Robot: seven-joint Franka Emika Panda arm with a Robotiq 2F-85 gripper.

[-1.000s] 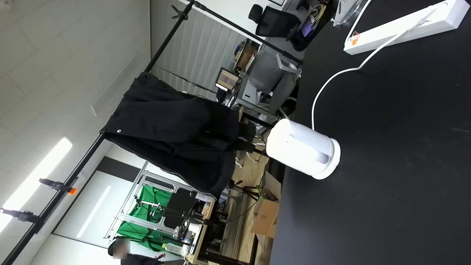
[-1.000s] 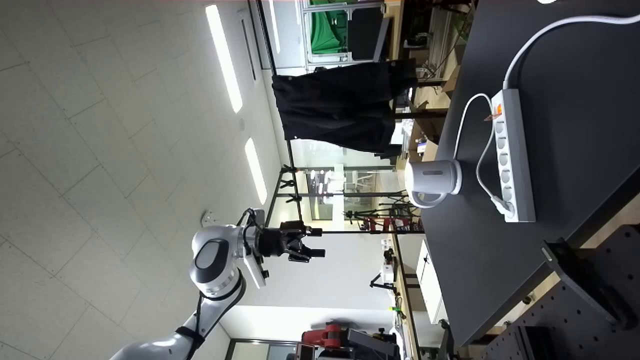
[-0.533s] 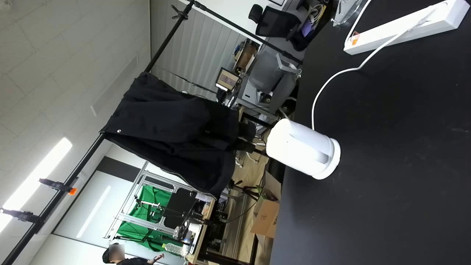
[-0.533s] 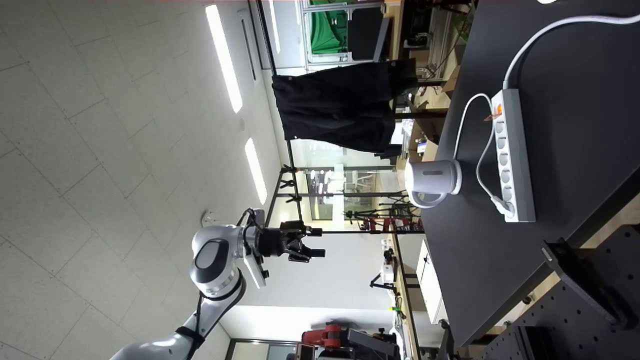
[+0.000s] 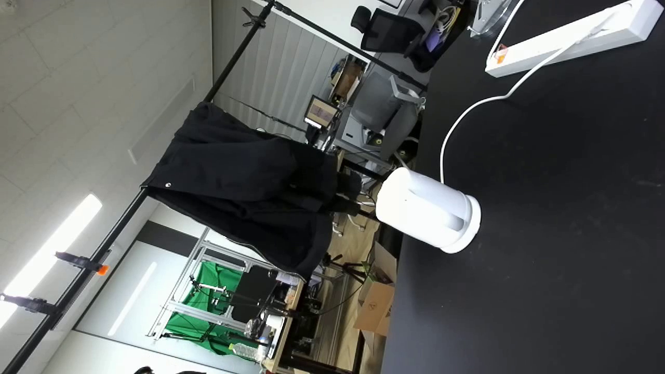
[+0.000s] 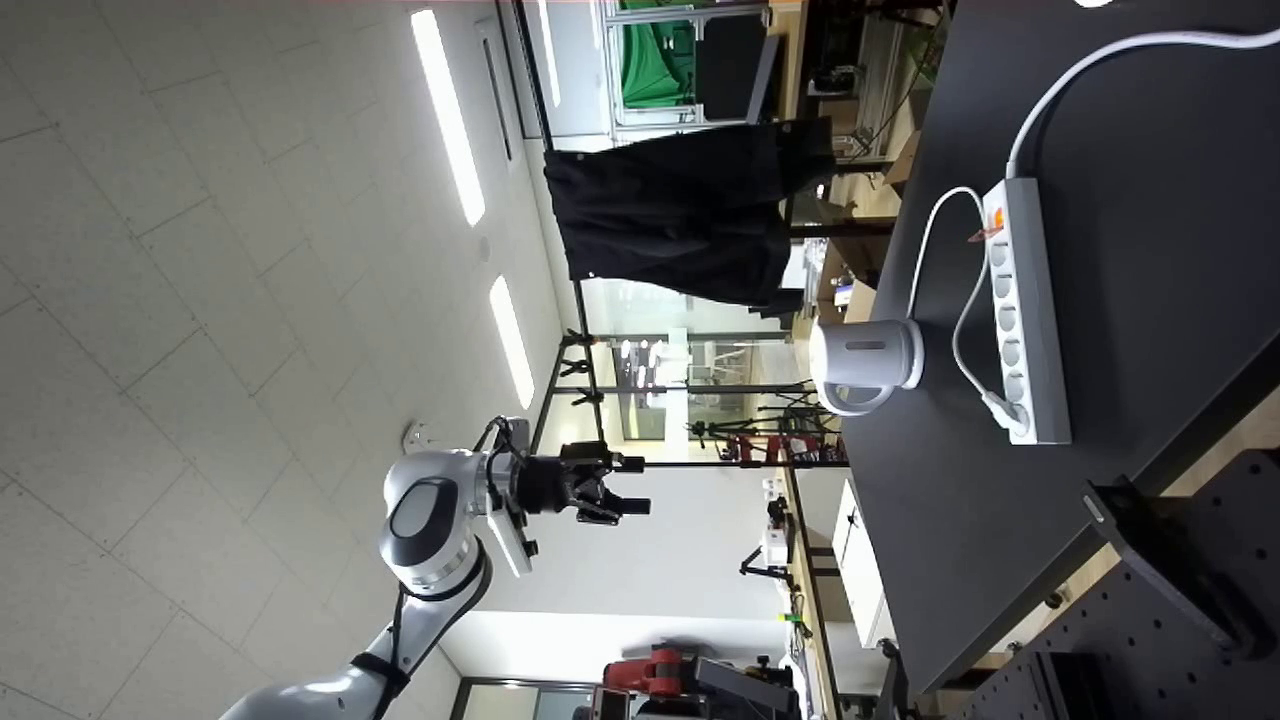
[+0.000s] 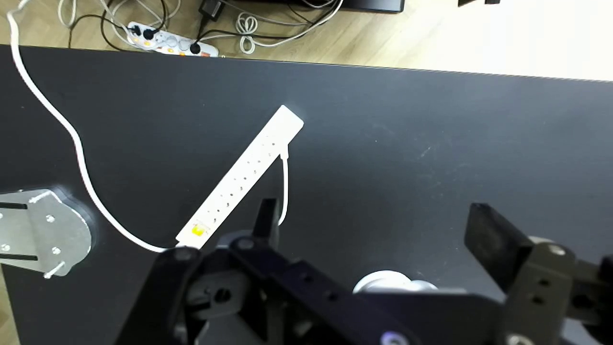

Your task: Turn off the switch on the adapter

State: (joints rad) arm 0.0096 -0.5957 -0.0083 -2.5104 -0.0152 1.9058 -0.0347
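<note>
Tool (image 6: 635, 485) hangs well above table (image 7: 407, 120), fingers (image 7: 495, 237) wide apart. Adapter (image 7: 239, 177) lies on table, well away from tool, diag. in wrist view, orange switch (image 6: 998, 217) at the end w/ the thick cord (image 6: 1165, 39), plug (image 6: 1002, 410) at the opp. end. Wht. kettle (image 6: 862, 355) stands nearby, its thin cord (image 5: 496, 98) running to that plug.

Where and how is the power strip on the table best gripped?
Probably across the narrow width of the power strip at its middle, from above: the long bar lies sockets up on the table, its switch and plug near opposite ends.
</note>
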